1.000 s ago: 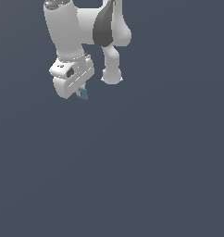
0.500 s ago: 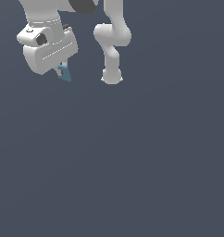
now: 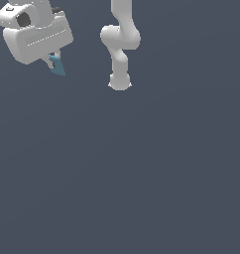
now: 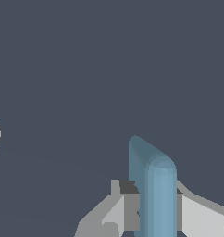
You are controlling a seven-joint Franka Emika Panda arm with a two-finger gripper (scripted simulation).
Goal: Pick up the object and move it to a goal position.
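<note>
One object [image 3: 57,65], teal, clamped between fingers [image 3: 51,61] at exterior view's upper left, well clear of worktop [image 3: 142,173]. Long axis along the fingers, tip poking past them in wrist view [image 4: 153,185]. Arm base [image 3: 119,82] well to the right. No goal marker visible; carry judged underway.

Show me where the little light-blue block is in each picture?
Exterior view: the little light-blue block sits near the top on the exterior view's left, poking out under the white gripper.
Wrist view: the block stands big between the gripper's grey fingers.
Shared landmark: the gripper shut on the block.
</note>
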